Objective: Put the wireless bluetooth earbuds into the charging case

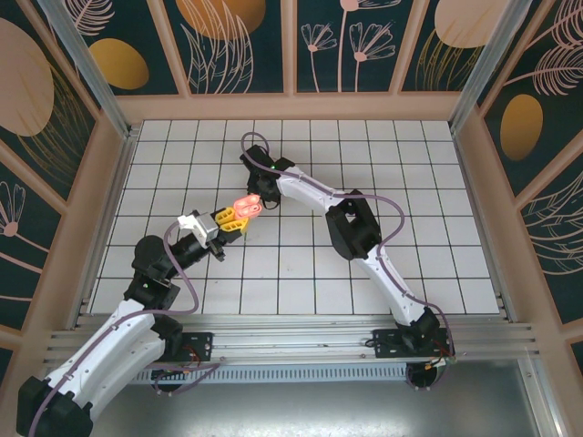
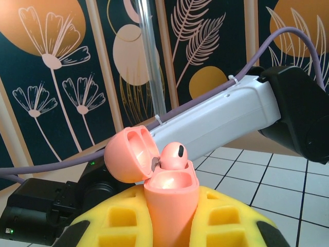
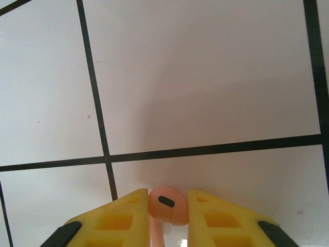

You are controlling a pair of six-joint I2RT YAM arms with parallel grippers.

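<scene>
1. The salmon earbud (image 3: 165,204) was pinched at the tip of the right tool (image 3: 165,197), whose jaws were nearly closed on its rounded head. Its stem ran back between the fingers, and bare worktop (image 3: 205,77) lay beyond.
2. The charging case (image 2: 172,193) stood upright with its lid open to one side. The left tool (image 2: 169,226) clamped it by the body, jaws drawn in against its sides. A bud at the case mouth (image 2: 173,154) showed its head above the rim. I could not tell whether it was the piece in the right tool.
3. The hold on the smooth, rounded head looked slight. A small twist or extra squeeze could probably squirt the earbud out onto the worktop.
4. The stem had to meet its socket squarely. If it came in tilted, it would likely catch on the rim or perch on top instead of dropping home.
5. The open lid stood beside the approach path, with the right arm close behind it in the left wrist view. A brush from that side could fold the lid over or turn the case in its clamp.
6. A hard downward push risked sliding the case through the left tool's fingers.
</scene>
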